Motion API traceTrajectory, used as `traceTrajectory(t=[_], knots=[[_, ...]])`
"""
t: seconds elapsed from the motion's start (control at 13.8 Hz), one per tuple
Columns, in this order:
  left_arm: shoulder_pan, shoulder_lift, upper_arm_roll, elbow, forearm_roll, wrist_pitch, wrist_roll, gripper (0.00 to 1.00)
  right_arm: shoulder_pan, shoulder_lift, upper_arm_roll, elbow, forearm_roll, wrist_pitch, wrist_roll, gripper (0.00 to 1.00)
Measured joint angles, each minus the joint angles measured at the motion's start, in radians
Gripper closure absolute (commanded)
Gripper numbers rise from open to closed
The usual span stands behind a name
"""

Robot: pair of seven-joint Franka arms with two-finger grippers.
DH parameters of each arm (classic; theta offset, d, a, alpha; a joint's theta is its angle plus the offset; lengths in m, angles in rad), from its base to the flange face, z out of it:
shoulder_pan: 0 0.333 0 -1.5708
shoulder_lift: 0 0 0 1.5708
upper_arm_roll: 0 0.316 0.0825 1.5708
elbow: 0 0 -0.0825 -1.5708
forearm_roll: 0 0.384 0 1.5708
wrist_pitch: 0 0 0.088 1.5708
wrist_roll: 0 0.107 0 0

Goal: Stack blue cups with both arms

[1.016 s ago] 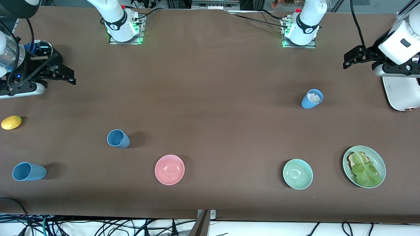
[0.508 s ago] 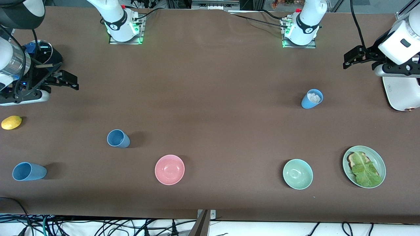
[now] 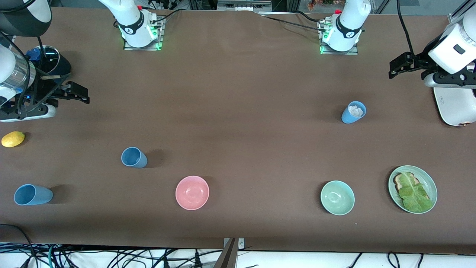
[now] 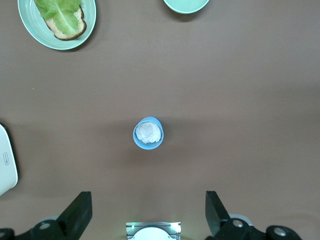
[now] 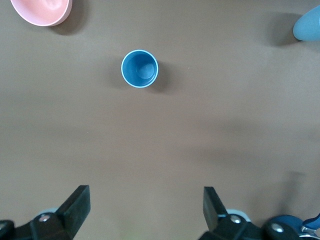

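1. Three blue cups on the table, none stacked. Empty cup upright at about 10 o'clock of the pink bowl. Second empty cup toward the right arm's end of the table, at about 8 o'clock of the first; upright or tipped, can't tell.
2. Third cup stands at 12 o'clock of the green bowl, toward the left arm's end. It has something white and crumpled inside.
3. Step judged: approach, nothing grasped. Both arms are up and well apart from every cup.
4. Right gripper hovers over bare table at roughly 11 o'clock of the first cup, fingers spread wide, empty. The wrist camera looks straight down, with that cup in its view.
5. Left gripper hovers at 2 o'clock of the stuffed cup, just beside a white appliance. Fingers wide apart, nothing held.
6. Next move probably: each arm drops over its nearest cup and pinches the wall. The white wad may block nesting, so the stuffed cup looks a poor base.
7. Also present: lemon at 12 o'clock of the second cup; plate of toast and lettuce at 3 o'clock of the green bowl.
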Motion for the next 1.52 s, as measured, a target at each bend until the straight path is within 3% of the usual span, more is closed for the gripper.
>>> traceTrajectory(t=[0.51,1.52], knots=[[0.0,0.022,0.0,0.007,0.0,0.002,-0.001,0.0,0.0,-0.047,0.0,0.004,0.0,-0.013,0.0,0.0],[0.013,0.241,-0.027,0.107,0.0,0.005,0.009,0.0,0.001,-0.031,0.001,0.003,-0.006,-0.003,0.0,0.0]])
